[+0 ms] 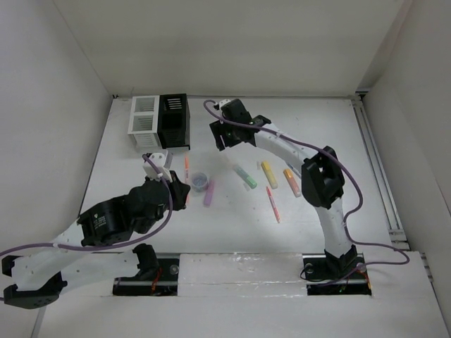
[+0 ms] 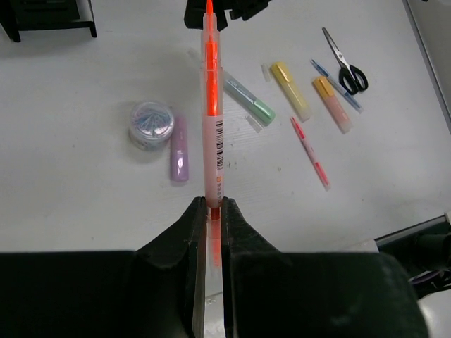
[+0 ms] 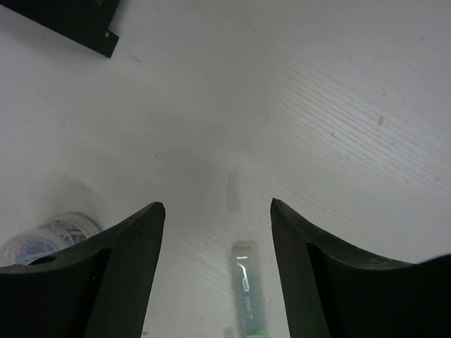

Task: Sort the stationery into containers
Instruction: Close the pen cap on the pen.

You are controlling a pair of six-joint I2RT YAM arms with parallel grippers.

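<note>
Overhead, the joined slatted white box [image 1: 144,121] and black box [image 1: 174,120] stood at the far left of the matte white table [image 1: 331,134]; the right gripper [image 1: 220,139] hovered just right of them. From the left wrist, the left gripper [image 2: 213,205] pinched a translucent orange pen [image 2: 212,105] around its middle, a printed barcode along the barrel, digits unreadable; a round clear tub [image 2: 151,125], a purple marker [image 2: 179,149] and black-handled scissors [image 2: 347,62] lay on the table. At the right wrist, smooth black fingers [image 3: 127,267] stood apart, empty, above a green marker [image 3: 245,289] whose print was blurred.

White arms [image 1: 282,146], black joints [image 1: 320,184], black end effectors [image 3: 218,208], purple cables [image 1: 351,184].
</note>
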